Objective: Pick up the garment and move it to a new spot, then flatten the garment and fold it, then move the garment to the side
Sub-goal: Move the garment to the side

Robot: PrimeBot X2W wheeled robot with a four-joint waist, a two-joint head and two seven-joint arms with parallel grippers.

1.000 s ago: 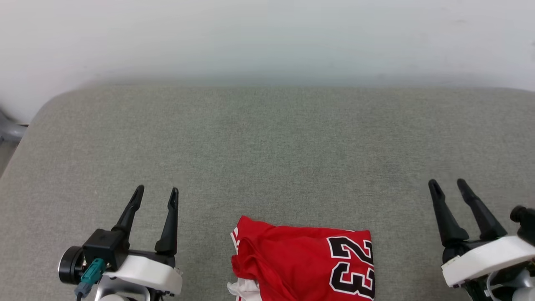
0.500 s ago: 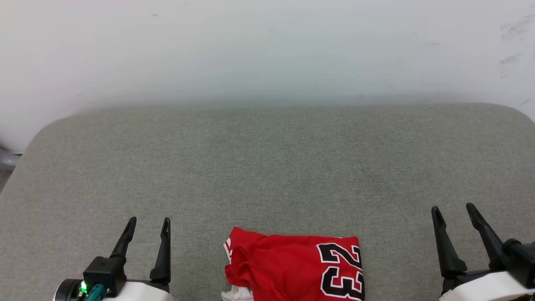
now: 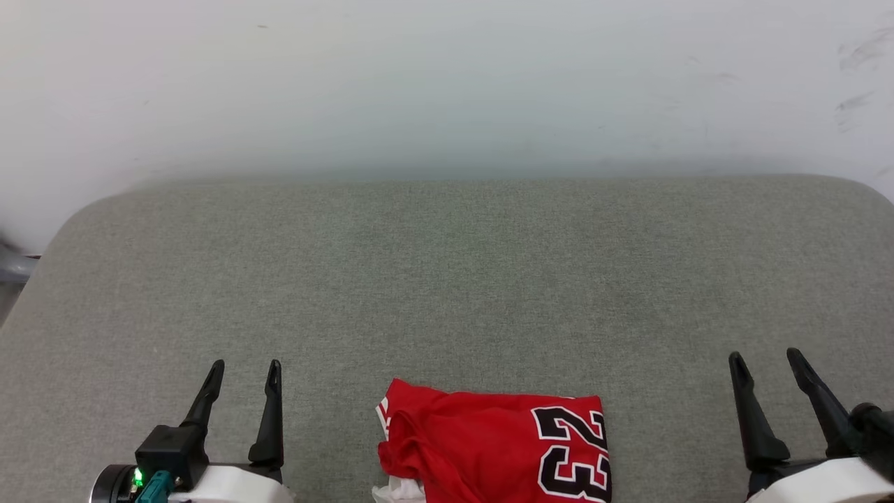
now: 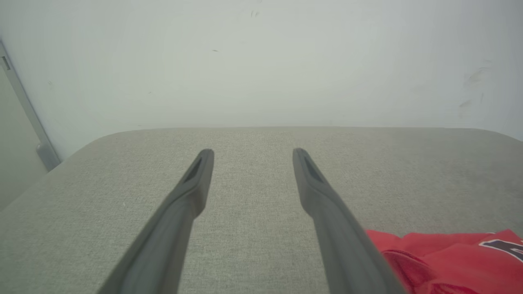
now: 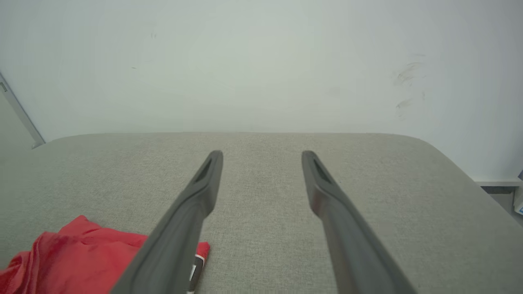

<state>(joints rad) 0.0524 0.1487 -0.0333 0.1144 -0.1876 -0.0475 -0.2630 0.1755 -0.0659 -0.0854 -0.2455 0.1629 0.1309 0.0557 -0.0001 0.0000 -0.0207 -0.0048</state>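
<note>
In the lower left of the head view, the left end effector (image 3: 246, 365) is above the grey fabric-covered bench (image 3: 447, 279). Its two dark fingers point up the frame and stand wide apart with nothing between them. A small green light (image 3: 138, 478) is lit on its black body at the bottom edge. In the left wrist view the same fingers are spread over bare grey fabric, and a red edge of cloth is in the lower right corner.

At the bottom centre of the head view lies the garment (image 3: 489, 447), a red jersey in a compact, roughly folded shape. Its lower part is cut by the bottom edge of the frame. The black number 23 with a white outline is on its right part, and a little white cloth shows at its lower left. It is well apart from both end effectors.

In the lower right, the right end effector (image 3: 764, 355) is also opened wide and empty. Behind the bench, a pale wall (image 3: 447, 84) covers the upper part of the frame.
</note>
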